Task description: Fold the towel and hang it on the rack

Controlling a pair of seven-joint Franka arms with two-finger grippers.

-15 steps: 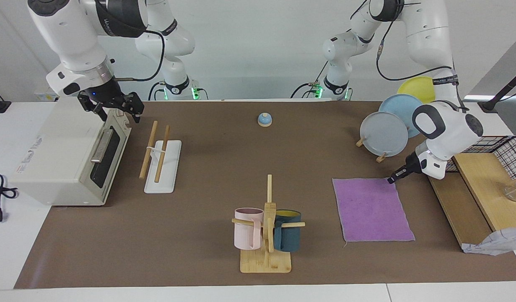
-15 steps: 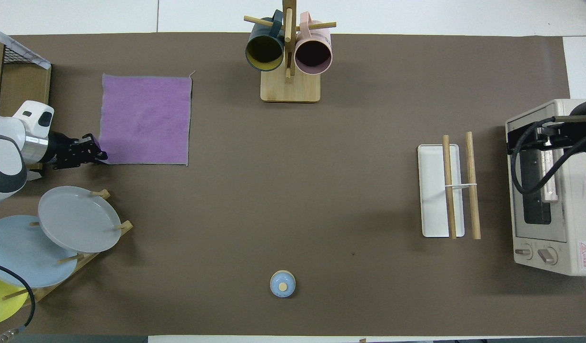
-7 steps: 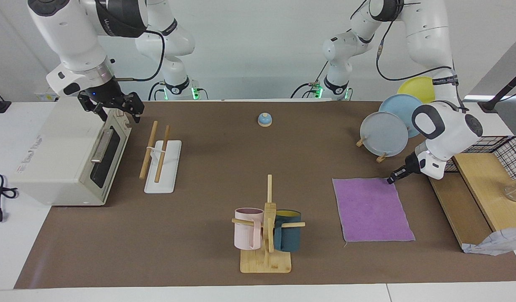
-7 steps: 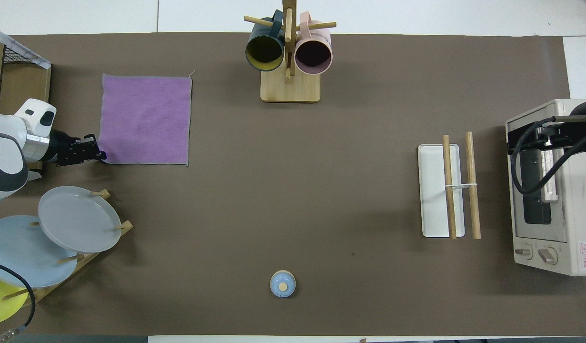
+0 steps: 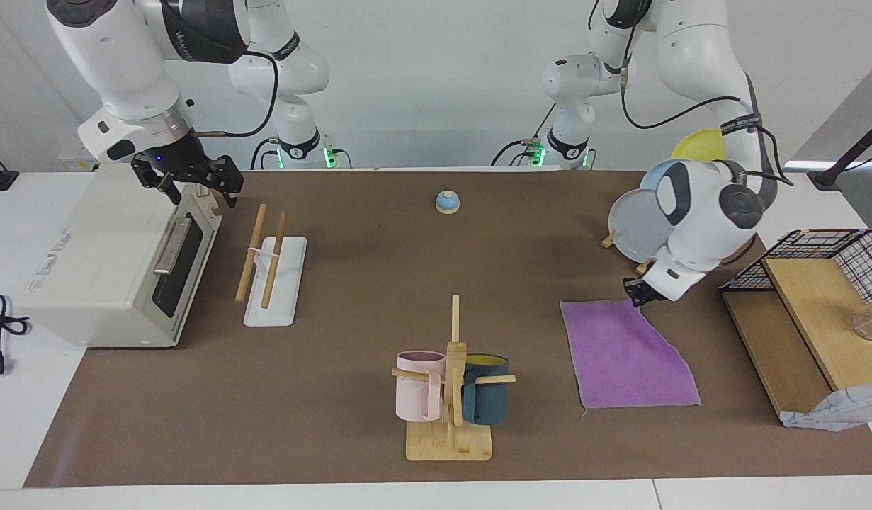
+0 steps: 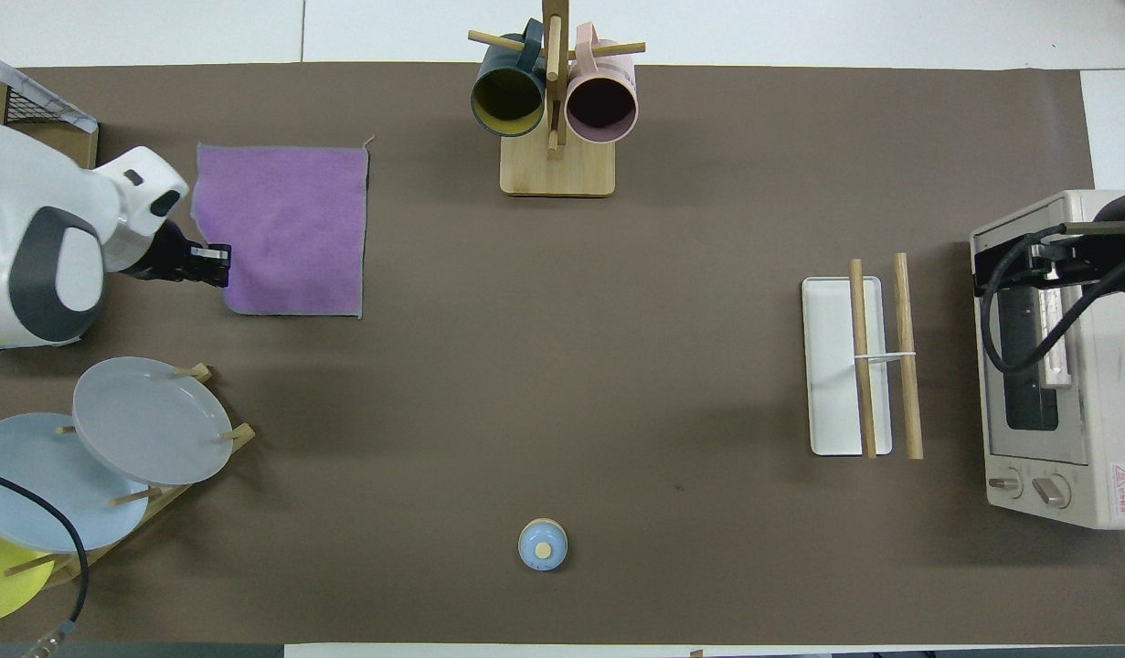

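Observation:
The purple towel (image 5: 627,361) lies flat on the brown mat toward the left arm's end of the table; it also shows in the overhead view (image 6: 292,228). My left gripper (image 5: 637,294) (image 6: 213,265) is shut on the towel's corner nearest the robots and has drawn it inward over the cloth. The rack (image 5: 273,280), two wooden rods on a white base, stands toward the right arm's end (image 6: 832,366). My right gripper (image 5: 195,190) (image 6: 1014,265) waits open over the toaster oven's top edge.
A toaster oven (image 5: 117,262) stands beside the rack. A mug tree (image 5: 450,382) with pink and teal mugs stands mid-table, farthest from the robots. A plate stand (image 5: 644,227) is near the left gripper. A wooden shelf (image 5: 811,312), a white cloth (image 5: 839,411) and a blue bell (image 5: 447,202) are also here.
My left gripper has closed on the towel's corner and pulled it inward over the towel, slanting that edge. The right arm has not moved.

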